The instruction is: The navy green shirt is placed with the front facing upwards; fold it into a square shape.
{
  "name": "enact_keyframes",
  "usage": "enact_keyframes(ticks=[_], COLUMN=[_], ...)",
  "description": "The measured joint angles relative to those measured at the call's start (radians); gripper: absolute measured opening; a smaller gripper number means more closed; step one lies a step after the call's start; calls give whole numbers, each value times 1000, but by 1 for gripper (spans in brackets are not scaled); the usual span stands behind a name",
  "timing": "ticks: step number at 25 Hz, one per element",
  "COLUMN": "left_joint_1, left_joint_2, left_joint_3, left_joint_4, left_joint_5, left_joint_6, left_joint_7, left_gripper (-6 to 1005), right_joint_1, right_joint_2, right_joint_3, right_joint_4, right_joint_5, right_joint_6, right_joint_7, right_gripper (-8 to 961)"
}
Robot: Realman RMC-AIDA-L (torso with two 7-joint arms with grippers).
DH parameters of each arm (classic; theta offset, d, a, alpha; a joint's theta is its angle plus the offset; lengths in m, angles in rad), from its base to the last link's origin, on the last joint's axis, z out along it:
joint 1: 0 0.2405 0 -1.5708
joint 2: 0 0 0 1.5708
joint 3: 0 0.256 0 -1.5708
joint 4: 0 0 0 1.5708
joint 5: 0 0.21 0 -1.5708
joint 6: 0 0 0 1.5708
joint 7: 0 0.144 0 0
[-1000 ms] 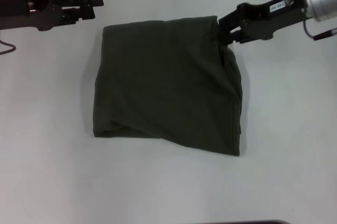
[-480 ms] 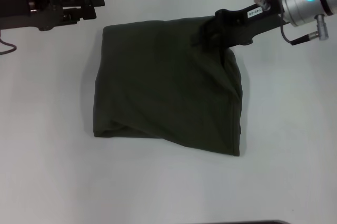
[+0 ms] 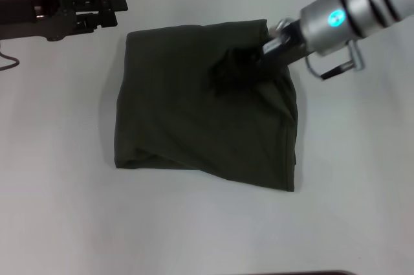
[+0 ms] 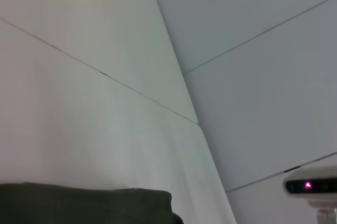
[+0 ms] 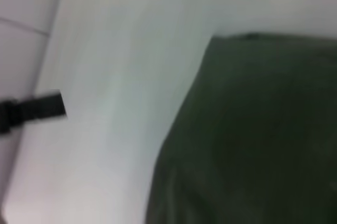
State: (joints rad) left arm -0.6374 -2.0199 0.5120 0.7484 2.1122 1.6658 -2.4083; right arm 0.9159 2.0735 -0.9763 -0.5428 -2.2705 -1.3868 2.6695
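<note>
Item: navy green shirt, folded into a rough dark square, centre of your white table. Right gripper has moved from the 1 o'clock corner onto the cloth; finger state cannot be told. Left gripper parked at 11 o'clock, fingers part open.

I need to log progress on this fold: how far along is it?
The navy green shirt already lies folded into a rough square on the table. The right gripper is over its far right part; the left gripper is off the cloth, far left. Left: straightening the skewed, wrinkled near edge.
</note>
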Motion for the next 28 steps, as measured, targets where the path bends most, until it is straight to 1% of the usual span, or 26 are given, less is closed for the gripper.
enact_keyframes(ticks=[3,5,7,12,18,20,24,28], left_joint_1=[-2,-2,-2,-2,-3,-5,-8,-10], left_joint_2=[0,0,-1,-6,-8,-8,-9,-10], left_joint_3=[-1,0,1,0,-3,-3,0,-3], left_joint_4=[0,0,0,-1,-1,-2,-1,-1], left_joint_5=[0,0,0,0,0,0,0,0], left_joint_6=[0,0,0,0,0,-1,-3,-1], left_joint_7=[0,0,0,0,0,0,0,0], left_gripper=[518,518,518,519,519,519,519,519], right_joint_1=[11,14,12,-13,-28,-37,-74,-134], right_joint_2=[12,12,9,-7,-29,-36,-45,-68], right_joint_3=[-100,-146,-161,-160,-151,-136,-94,-64], right_joint_4=[0,-11,-38,-109,-149,-177,-263,-361], right_joint_5=[-3,-3,-3,-10,-89,-99,-103,-125], right_joint_6=[47,64,68,58,44,20,-39,-82], right_joint_7=[14,35,51,78,129,135,140,175], right_gripper=[403,404,404,404,404,404,403,403])
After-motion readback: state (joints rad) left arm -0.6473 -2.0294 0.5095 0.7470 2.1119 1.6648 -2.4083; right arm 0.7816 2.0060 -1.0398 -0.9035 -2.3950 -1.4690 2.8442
